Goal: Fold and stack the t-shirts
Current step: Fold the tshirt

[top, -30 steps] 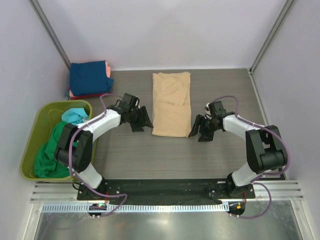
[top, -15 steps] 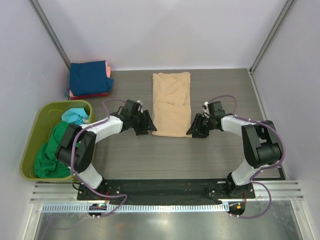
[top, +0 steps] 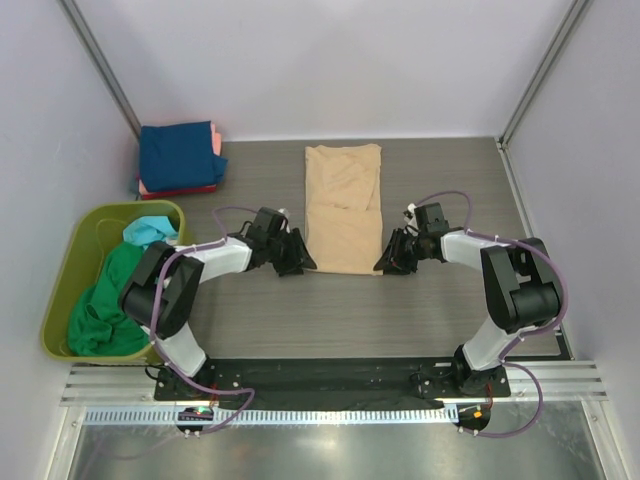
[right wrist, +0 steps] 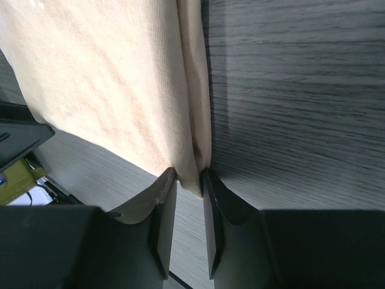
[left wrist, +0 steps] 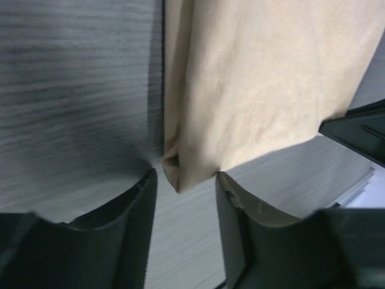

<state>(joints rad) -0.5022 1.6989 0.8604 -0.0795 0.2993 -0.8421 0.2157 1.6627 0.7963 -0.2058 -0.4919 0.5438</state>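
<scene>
A tan t-shirt (top: 343,210) lies folded into a long strip in the middle of the table. My left gripper (top: 303,263) is at its near left corner. In the left wrist view the jaws (left wrist: 186,180) stand apart with that corner of the tan t-shirt (left wrist: 252,84) between the fingertips, not pinched. My right gripper (top: 383,263) is at the near right corner. In the right wrist view its jaws (right wrist: 188,179) are narrow and press the edge of the tan t-shirt (right wrist: 114,90). A stack of folded navy, pink and red t-shirts (top: 180,158) sits at the back left.
An olive-green bin (top: 60,290) stands at the left edge, holding a green t-shirt (top: 105,300) and a teal one (top: 150,232). Grey walls close in the table on three sides. The arm bases sit on a black plate (top: 330,375) at the near edge.
Both grippers have moved inward to the near corners of the tan t-shirt. The left one kept sliding right over the last half second. The shirt has not moved.
</scene>
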